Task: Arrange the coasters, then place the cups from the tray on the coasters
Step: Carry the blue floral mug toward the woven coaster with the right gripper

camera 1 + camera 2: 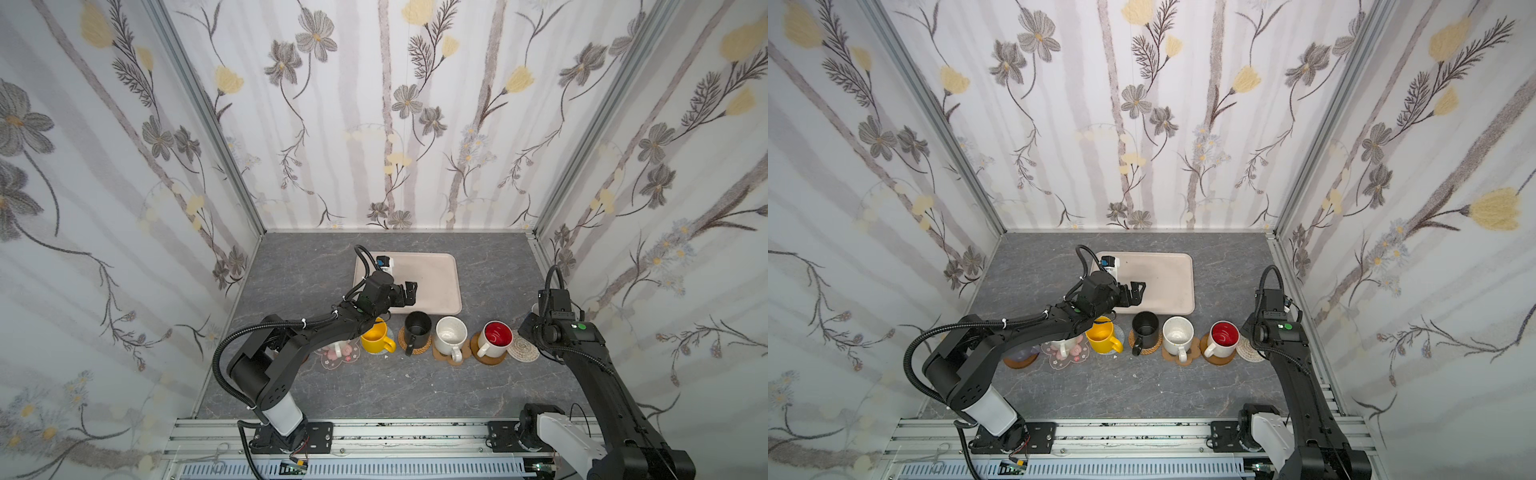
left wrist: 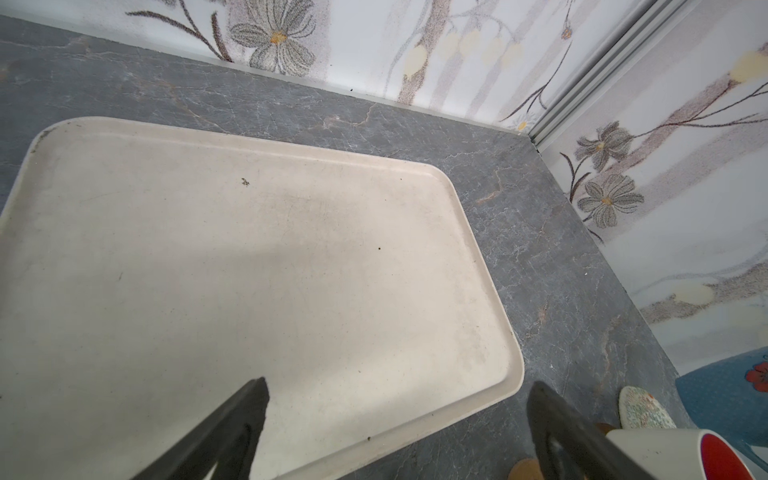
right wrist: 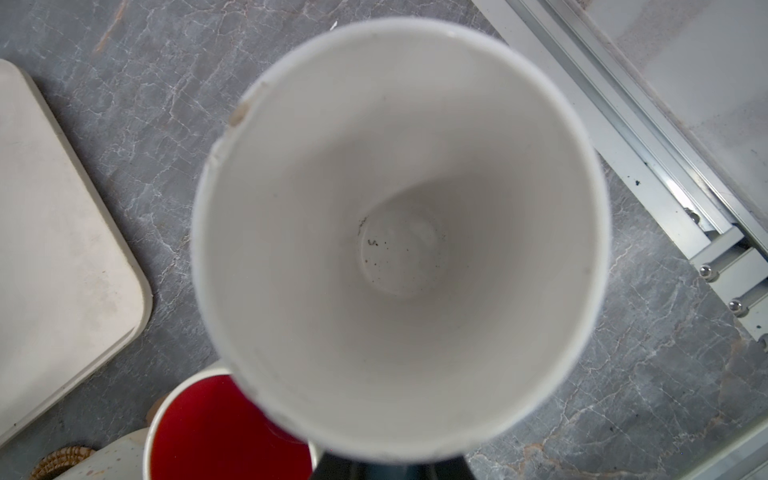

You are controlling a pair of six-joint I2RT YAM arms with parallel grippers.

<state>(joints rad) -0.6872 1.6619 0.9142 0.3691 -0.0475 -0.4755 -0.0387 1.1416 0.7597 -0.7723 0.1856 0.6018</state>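
Left end effector (image 1: 407, 294) is being held with its jaws spread wide and nothing between them, above the near left part of the tray (image 1: 432, 282). Just in front of the tray's near edge, on the tabletop (image 1: 374, 395), the yellow cup (image 1: 374, 338), black cup (image 1: 417, 324), cream cup (image 1: 451, 332) and red-lined cup (image 1: 496, 334) are each being carried by a coaster (image 1: 424, 347). Off to the right of the tray's near right corner, the blue patterned cup (image 2: 731, 395) is being gripped by the nearly closed right end effector (image 3: 390, 469); the white woven coaster (image 1: 524, 350) is being partly hidden there by the right arm (image 1: 590, 365).
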